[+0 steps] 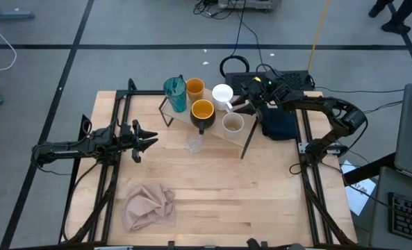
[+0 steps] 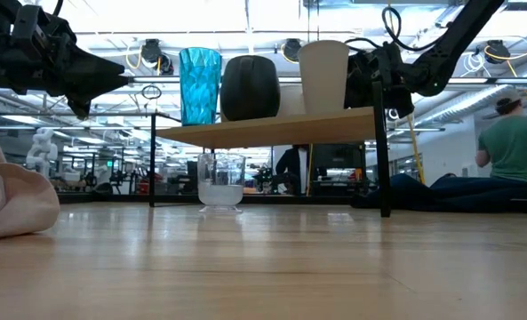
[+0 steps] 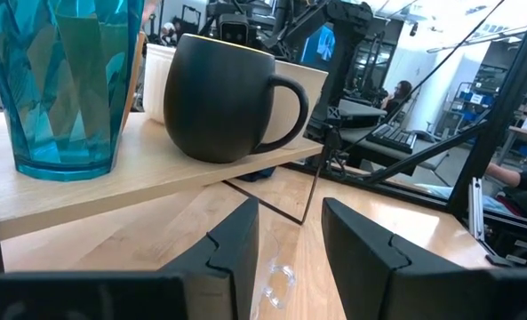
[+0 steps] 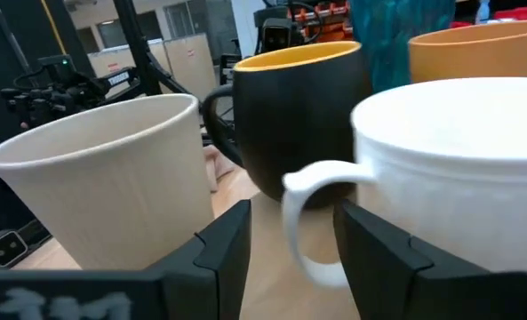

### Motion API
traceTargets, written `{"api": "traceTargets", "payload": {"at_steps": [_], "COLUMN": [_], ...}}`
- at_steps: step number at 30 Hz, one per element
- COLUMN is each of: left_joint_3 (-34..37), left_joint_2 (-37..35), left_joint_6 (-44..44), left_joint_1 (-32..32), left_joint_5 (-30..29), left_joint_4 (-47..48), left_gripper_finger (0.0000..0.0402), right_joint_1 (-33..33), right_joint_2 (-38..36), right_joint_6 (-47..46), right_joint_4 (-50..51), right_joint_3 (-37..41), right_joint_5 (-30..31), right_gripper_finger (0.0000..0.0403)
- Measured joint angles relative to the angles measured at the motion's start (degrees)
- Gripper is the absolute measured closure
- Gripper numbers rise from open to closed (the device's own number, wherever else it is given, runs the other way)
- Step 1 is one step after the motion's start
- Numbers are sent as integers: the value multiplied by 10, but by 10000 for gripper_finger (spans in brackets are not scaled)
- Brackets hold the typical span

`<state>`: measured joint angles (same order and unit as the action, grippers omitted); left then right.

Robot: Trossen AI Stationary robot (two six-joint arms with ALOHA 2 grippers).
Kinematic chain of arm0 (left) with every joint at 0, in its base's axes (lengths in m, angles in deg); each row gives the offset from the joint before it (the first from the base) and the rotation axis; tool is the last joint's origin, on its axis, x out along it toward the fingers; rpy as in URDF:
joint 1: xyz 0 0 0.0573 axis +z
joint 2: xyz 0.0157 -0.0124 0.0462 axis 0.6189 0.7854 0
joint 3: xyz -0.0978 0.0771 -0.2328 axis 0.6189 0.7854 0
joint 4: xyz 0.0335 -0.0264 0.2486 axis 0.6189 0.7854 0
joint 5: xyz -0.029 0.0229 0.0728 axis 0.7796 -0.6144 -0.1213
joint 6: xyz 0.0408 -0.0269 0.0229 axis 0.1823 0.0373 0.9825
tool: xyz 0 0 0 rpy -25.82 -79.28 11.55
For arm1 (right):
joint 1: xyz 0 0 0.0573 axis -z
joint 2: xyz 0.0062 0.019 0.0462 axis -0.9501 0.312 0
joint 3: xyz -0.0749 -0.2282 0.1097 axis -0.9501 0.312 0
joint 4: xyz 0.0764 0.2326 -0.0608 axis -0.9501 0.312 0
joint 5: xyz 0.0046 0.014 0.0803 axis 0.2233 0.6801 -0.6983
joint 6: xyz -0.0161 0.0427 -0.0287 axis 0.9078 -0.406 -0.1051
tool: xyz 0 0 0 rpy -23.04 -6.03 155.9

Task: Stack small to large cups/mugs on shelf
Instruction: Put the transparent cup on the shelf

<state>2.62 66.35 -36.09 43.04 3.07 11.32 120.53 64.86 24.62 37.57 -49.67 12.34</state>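
Observation:
The shelf [image 1: 215, 130] stands at the table's far middle. On its board rest a teal tumbler [image 1: 174, 94], an orange cup [image 1: 194, 89], a white handled mug [image 1: 222, 93], a black mug with an orange inside [image 1: 202, 111] and a beige cup [image 1: 233, 123]. A tiny clear glass [image 2: 220, 180] stands on the table by the shelf's near edge. My right gripper [image 4: 294, 213] is open and level at the shelf's far right, its fingers on either side of the white mug's handle [image 4: 309, 222]. My left gripper [image 3: 290, 209] is open and level, left of the shelf.
A pink cloth [image 1: 149, 206] lies crumpled near the table's front left. A navy cloth [image 1: 278, 125] lies right of the shelf, under my right arm. A person [image 2: 516, 147] sits beyond the table's right side. Bare tabletop lies in front of the shelf.

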Motion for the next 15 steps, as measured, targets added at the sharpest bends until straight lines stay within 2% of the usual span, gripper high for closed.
{"api": "traceTargets", "payload": {"at_steps": [10, 15], "left_joint_3": [0, 0], "left_joint_2": [0, 0], "left_joint_6": [0, 0], "left_joint_1": [0, 0], "left_joint_5": [0, 0], "left_joint_4": [5, 7], "left_gripper_finger": [277, 277], "right_joint_1": [14, 33], "right_joint_2": [-3, -39], "right_joint_6": [4, 4], "right_joint_4": [0, 12], "right_joint_3": [0, 0], "right_joint_5": [-1, -1], "right_gripper_finger": [250, 250]}}
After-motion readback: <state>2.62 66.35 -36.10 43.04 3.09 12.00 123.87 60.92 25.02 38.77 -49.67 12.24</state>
